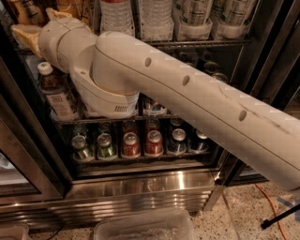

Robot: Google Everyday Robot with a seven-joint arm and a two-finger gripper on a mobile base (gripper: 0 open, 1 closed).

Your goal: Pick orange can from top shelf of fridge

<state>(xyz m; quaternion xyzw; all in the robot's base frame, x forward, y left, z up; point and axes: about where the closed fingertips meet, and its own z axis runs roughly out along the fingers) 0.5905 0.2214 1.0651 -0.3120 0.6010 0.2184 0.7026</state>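
The orange can (26, 10) shows at the top left corner, golden with black marks, cut off by the picture's top edge. It stands on the top shelf (197, 43), a dark wire rack with clear holders. My gripper (37, 26) is inside the fridge (140, 185) at the upper left, just below and right of the orange can. My thick white arm (187, 98) crosses the view from lower right to upper left and hides much of the middle rack.
Clear water bottles (140, 16) and tall pale cans in holders (194, 16) stand on the top shelf. A brown white-capped bottle (51, 91) stands below the gripper. Green, red and blue cans (130, 144) line the bottom rack. A clear bin (145, 227) lies on the floor.
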